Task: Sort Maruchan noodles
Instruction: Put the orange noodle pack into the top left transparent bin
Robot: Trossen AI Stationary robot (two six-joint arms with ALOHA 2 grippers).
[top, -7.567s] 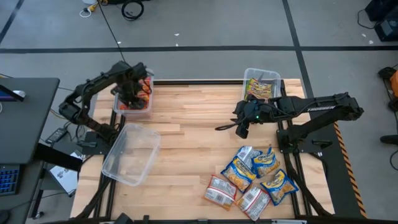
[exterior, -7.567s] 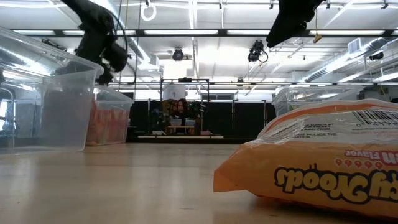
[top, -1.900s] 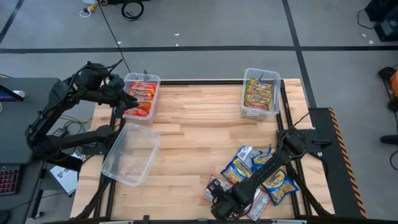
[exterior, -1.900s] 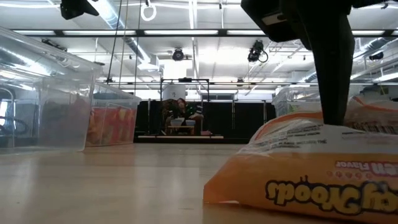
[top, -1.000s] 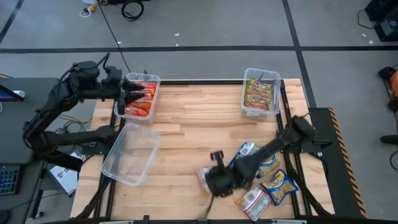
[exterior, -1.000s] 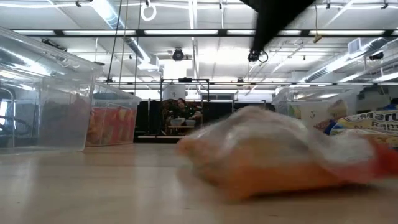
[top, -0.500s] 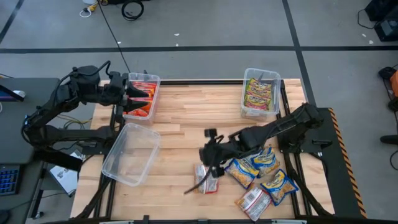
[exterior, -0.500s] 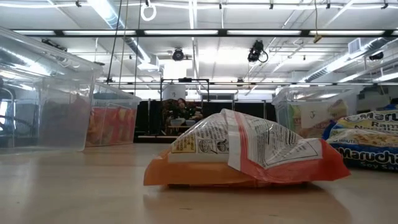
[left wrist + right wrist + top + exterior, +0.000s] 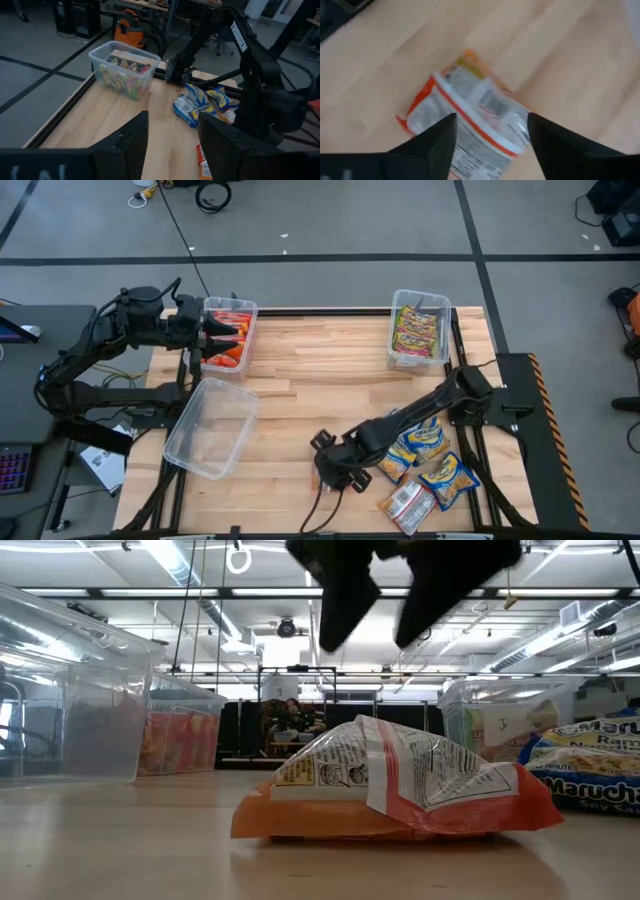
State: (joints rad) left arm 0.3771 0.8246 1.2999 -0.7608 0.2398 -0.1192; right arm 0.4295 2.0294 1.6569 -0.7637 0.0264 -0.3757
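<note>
Wooden table (image 9: 320, 370), right tool (image 9: 378, 615) open above orange-red packet (image 9: 395, 790)

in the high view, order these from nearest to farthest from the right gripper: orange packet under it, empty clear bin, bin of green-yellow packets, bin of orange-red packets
From the right gripper:
1. Orange packet, directly beneath it.
2. Empty clear bin, toward the left arm's side.
3. Bin of green-yellow packets, at the far right corner.
4. Bin of orange-red packets, at the far left corner.

Grey concrete floor (image 9: 330, 220) crossed by dark tape lines (image 9: 300, 257). Long ceiling strip lights (image 9: 300, 592) overhead, bright. Black desk (image 9: 40, 370) off to one side. Orange shop vacuum (image 9: 131, 32) on the floor beyond the wooden surface (image 9: 320, 370).
</note>
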